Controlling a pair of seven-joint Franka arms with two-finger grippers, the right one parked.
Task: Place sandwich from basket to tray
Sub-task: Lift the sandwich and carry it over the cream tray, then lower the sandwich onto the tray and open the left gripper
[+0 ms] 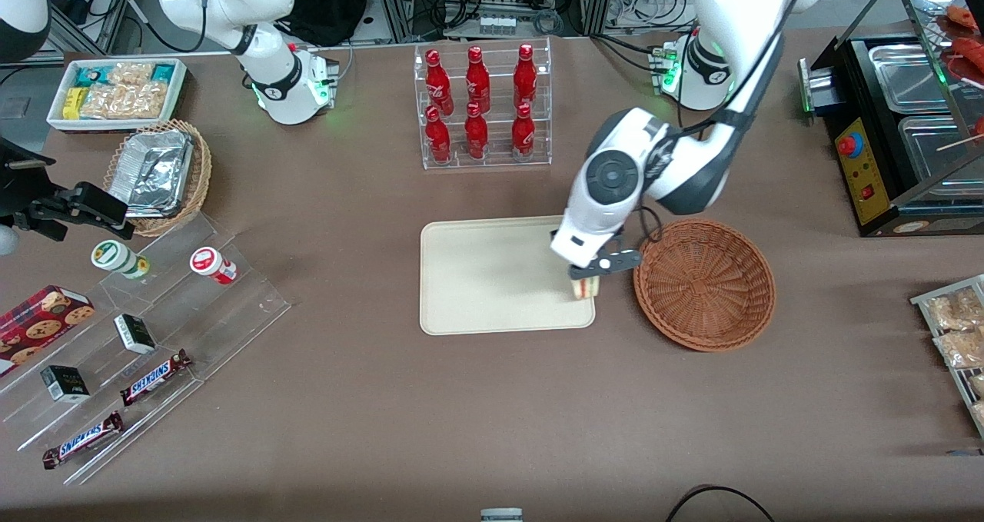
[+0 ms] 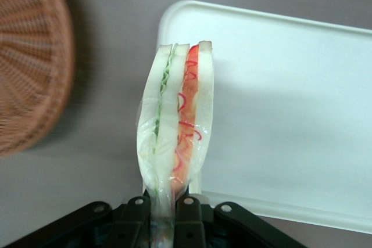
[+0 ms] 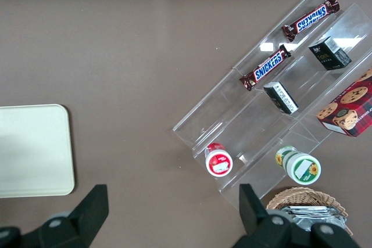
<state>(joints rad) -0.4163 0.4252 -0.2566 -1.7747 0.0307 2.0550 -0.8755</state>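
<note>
Right of centre in the front view, gripper (image 1: 586,276) fingers clamped on sandwich (image 1: 583,287), out of basket (image 1: 705,284), over tray (image 1: 500,276) edge; release remains.

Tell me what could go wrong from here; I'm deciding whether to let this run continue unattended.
1. The gripper is shut on the sandwich right at the tray edge nearest the basket; released here, it could land on the rim or slip off onto the table.
2. The fingers pinch only one thin end of the wrapped wedge, so it may swing or slide out.
</note>
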